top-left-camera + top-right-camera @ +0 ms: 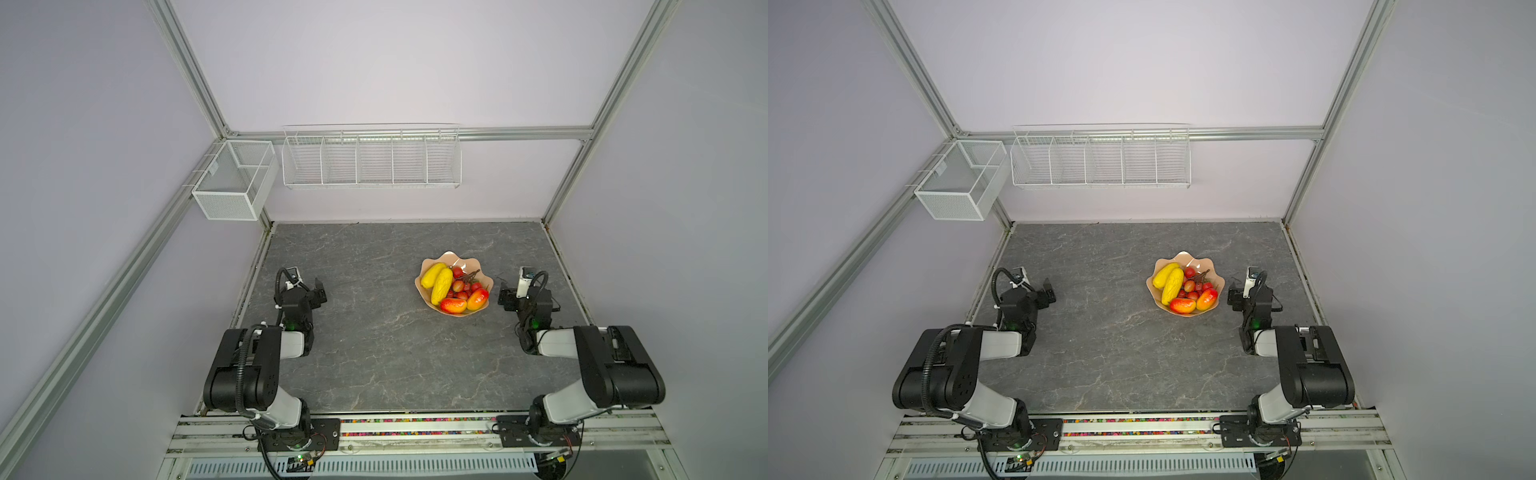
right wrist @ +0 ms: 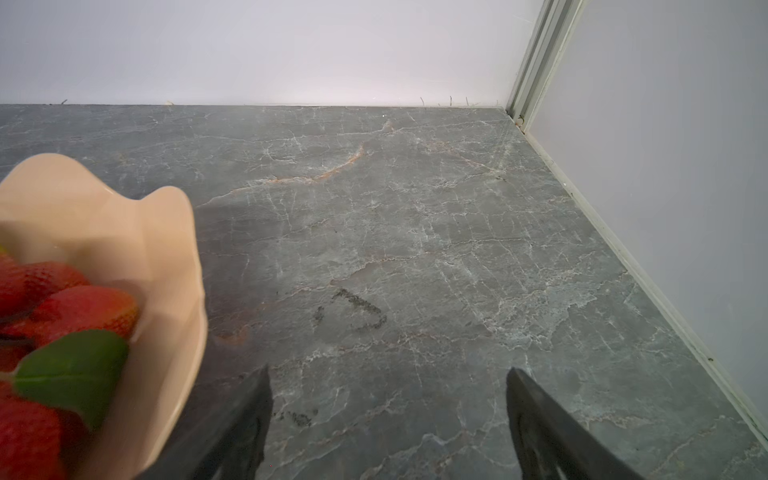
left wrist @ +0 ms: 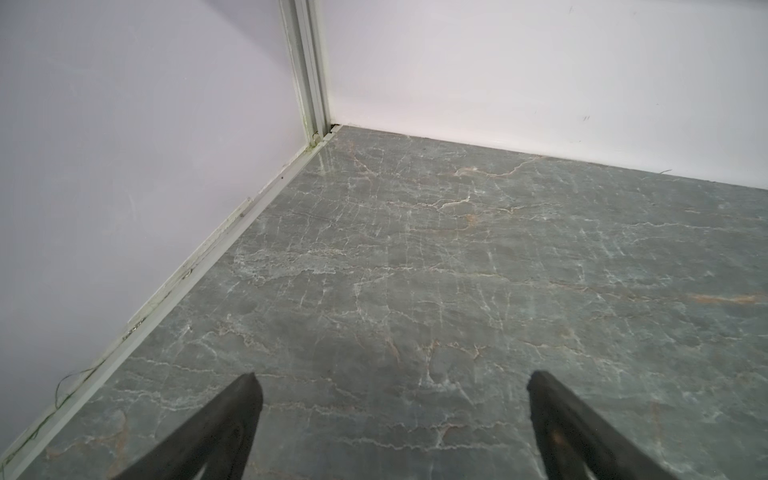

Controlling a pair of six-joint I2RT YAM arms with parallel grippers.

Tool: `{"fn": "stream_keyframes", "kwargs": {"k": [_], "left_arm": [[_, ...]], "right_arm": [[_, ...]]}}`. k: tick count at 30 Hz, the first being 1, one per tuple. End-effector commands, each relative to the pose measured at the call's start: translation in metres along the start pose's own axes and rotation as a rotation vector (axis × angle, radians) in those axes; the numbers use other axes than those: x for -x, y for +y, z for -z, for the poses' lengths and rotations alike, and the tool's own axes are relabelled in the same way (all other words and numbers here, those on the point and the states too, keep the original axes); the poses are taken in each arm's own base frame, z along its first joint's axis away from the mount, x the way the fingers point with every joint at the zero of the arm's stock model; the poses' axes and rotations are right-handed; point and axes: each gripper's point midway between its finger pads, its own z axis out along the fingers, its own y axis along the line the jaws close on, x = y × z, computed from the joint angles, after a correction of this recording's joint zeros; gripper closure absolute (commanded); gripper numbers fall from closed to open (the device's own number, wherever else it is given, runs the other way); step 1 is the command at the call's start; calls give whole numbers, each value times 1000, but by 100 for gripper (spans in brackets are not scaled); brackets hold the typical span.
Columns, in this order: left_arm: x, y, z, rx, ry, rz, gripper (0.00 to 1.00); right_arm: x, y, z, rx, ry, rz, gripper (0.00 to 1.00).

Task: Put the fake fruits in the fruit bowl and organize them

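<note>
Left end effector (image 3: pixel 390 384), right end effector (image 2: pixel 388 380) were wide open, held nothing. Fruit bowl (image 2: pixel 124 232) sat just beside right one.

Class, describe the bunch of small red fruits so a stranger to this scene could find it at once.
On the grey marbled table, look right of centre for the peach-pink scalloped bowl. Inside it, the bunch sits beside two long yellow fruits and two red-orange mangoes. It alone is many small round pieces on a dark stem.

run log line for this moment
fake fruits: all in fruit bowl | left gripper: open, empty | right gripper: open, empty, beside bowl | task: looks done
</note>
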Motion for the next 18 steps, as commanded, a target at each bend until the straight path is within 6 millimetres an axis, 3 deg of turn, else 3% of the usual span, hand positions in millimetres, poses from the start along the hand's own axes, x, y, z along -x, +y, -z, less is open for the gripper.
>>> {"fn": "stream_keyframes", "kwargs": {"k": [1, 18], "left_arm": [[9, -5, 1, -33, -42, -20, 1], [9, -6, 2, -43, -45, -24, 1]], "right_arm": [[4, 1, 0, 8, -8, 19, 11], [6, 2, 4, 7, -26, 21, 11]]}}
